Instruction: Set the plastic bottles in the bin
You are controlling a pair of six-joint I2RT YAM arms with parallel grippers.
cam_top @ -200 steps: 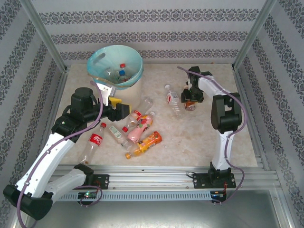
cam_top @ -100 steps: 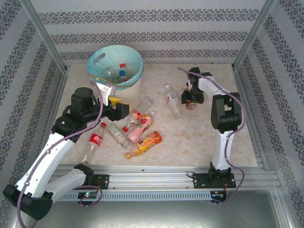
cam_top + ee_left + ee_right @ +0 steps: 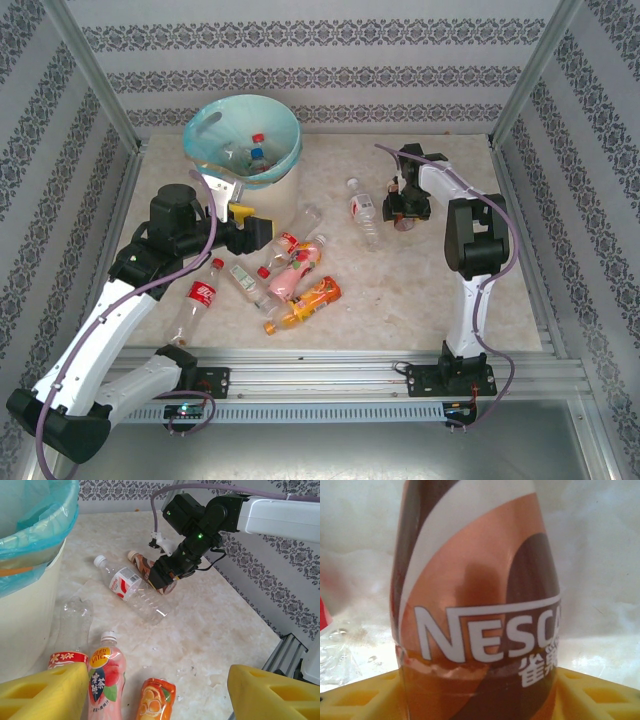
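Observation:
My right gripper [image 3: 403, 215] is down at the table's back right, shut on a brown coffee bottle [image 3: 475, 580] whose label sits between the yellow fingers [image 3: 355, 695]. The left wrist view shows that bottle [image 3: 144, 564] lying on the table under the right gripper [image 3: 165, 577]. A clear bottle with a red-and-white label [image 3: 365, 210] lies just left of it. My left gripper [image 3: 262, 232] is open above a cluster of bottles [image 3: 290, 270], among them a pink one [image 3: 105, 680] and an orange one [image 3: 155, 702]. The bin [image 3: 275, 185] at the back left holds two bottles [image 3: 257, 152].
A red-labelled cola bottle [image 3: 197, 300] lies beside my left arm. A clear crushed bottle [image 3: 72, 622] rests against the bin's wall [image 3: 25, 615]. Metal frame posts and patterned walls close in the table. Bare tabletop lies at the front right.
The right gripper has barely moved with the brown bottle. The left arm and the other bottles have not moved.

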